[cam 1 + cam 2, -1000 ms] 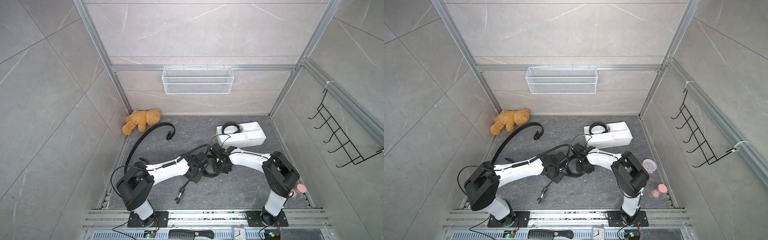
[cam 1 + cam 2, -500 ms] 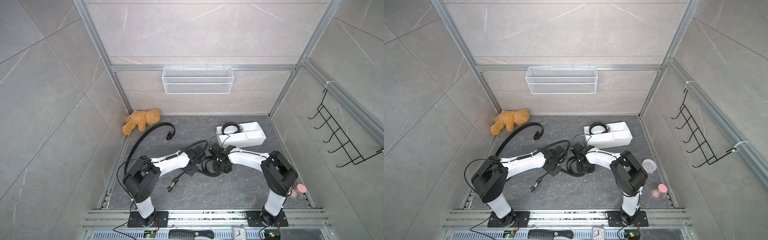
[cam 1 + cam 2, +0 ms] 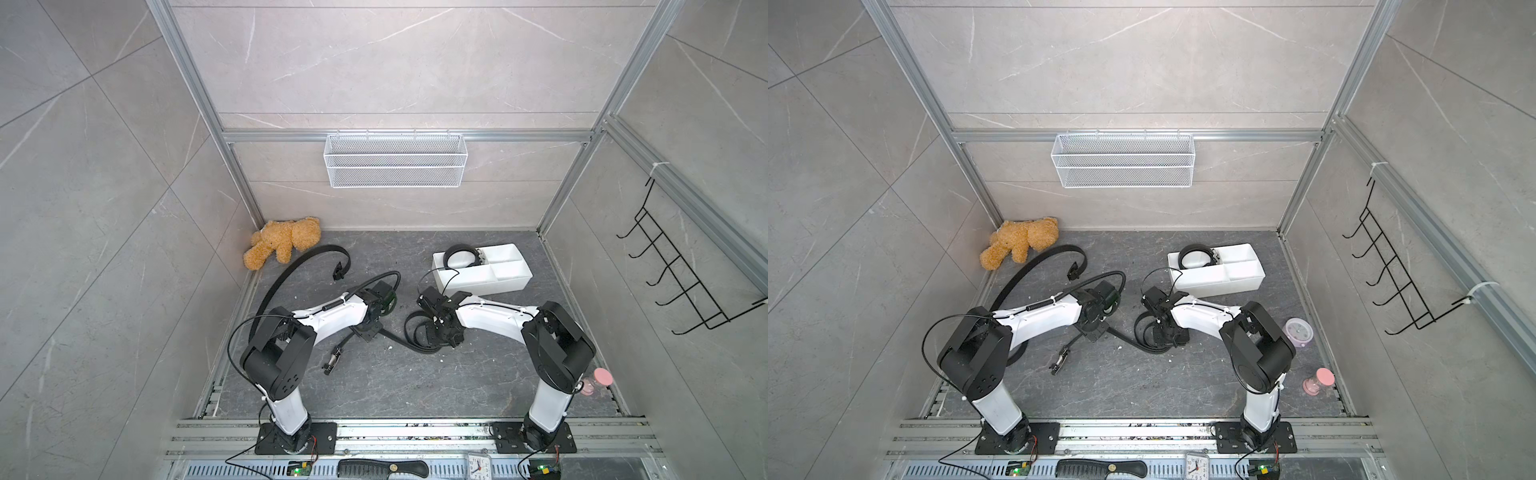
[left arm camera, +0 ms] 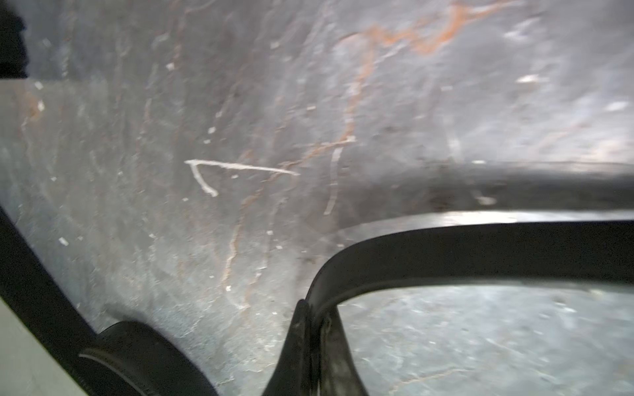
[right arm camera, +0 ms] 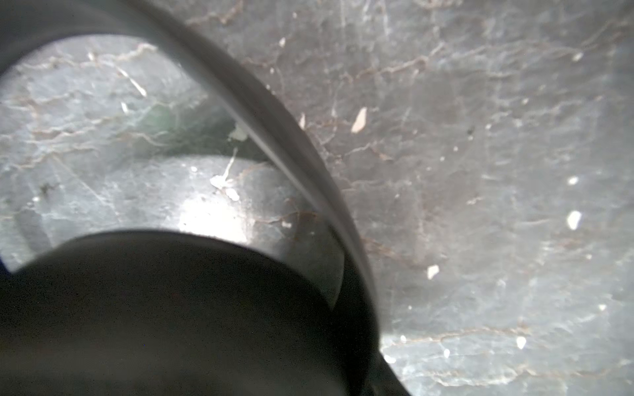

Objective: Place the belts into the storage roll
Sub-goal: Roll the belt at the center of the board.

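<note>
Black belt [image 4: 480, 243], glossy and flat, lies half-coiled on the dark, veined stone counter [image 3: 395, 386] between two white-and-black arms, both stretched low and inward. The left gripper [image 4: 310, 308] is pinched tight on the strap, and the metal buckle [image 3: 332, 362] trails behind it. The right gripper [image 3: 434, 332] sits over the coil, its jaws lost in blur, so their state cannot be told. A second belt [image 3: 460, 258], apparently ringed, rests in an end compartment of the white plastic storage roll [image 3: 509, 272]. A third belt [image 3: 324, 249] arcs beside a fuzzy teddy bear [image 3: 282, 243].
</note>
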You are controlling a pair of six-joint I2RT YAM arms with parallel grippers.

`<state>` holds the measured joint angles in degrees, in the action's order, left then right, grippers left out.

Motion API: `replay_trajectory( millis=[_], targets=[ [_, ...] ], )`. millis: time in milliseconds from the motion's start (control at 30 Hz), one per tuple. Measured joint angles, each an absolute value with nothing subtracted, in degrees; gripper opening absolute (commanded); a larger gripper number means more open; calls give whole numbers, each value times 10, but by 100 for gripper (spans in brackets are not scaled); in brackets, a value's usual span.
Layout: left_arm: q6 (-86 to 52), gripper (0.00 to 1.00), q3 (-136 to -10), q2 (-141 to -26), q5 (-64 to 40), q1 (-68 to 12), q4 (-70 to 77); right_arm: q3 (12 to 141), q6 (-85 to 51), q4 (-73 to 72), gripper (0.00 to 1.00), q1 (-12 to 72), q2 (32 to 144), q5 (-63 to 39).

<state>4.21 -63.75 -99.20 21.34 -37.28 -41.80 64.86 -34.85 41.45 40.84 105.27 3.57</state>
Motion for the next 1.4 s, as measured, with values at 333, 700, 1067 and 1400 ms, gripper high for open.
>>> replay_trajectory(
  millis=[333,700,1067,1400],
  targets=[
    [61,0,-638,-1008,254,-354,-417,649,-347,418,42,416,1053,47],
    [78,0,-654,-1014,298,-306,-407,652,-340,465,46,434,1058,76],
    [77,0,-676,-1016,296,-332,-406,668,-328,516,50,463,1072,103],
    [80,0,-693,-1016,261,-402,-368,669,-314,523,17,494,1080,99]
  ],
)
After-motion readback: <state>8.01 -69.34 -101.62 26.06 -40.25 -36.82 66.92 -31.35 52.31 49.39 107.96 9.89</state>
